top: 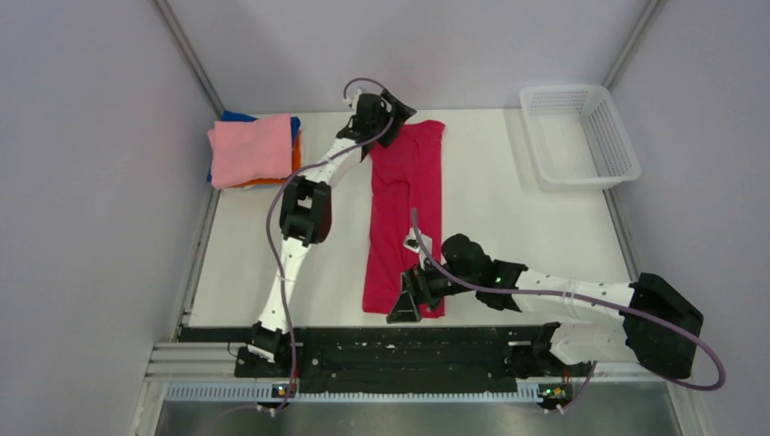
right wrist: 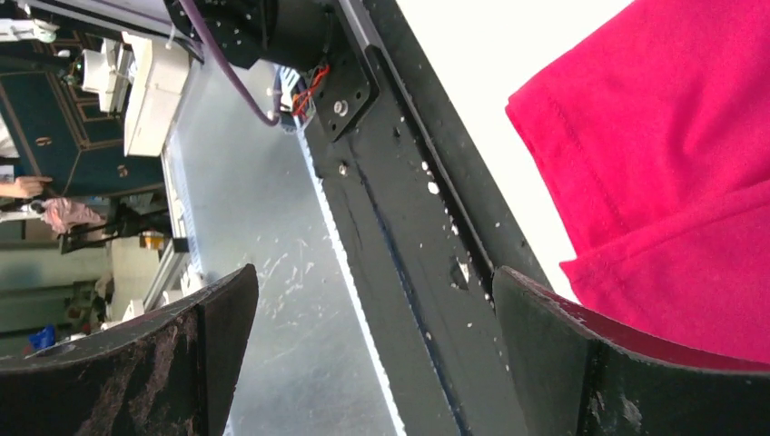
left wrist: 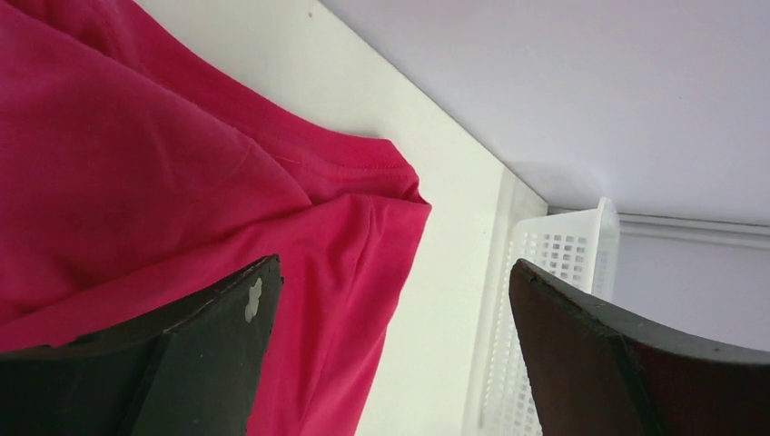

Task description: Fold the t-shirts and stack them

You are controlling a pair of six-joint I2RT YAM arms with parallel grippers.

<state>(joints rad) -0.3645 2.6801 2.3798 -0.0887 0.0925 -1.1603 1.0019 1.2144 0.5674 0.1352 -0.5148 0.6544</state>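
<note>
Lengthwise, crimson shirt (top: 390,209) lies folded; both jaws wide apart

We look steeply down from above and behind the bases, whole table (top: 508,209) in frame. Left wrist is close over the red shirt (left wrist: 136,136) and faces 3 o'clock toward the basket (left wrist: 545,263). Right wrist is close too and faces about 7 o'clock along the base rail (right wrist: 399,227). All three views share the shirt.

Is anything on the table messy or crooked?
The red shirt lies in a long, rumpled strip down the middle of the table, not a neat rectangle like the pile at the far left. In that pile, an orange edge and a blue edge poke out under the pink shirt.
</note>
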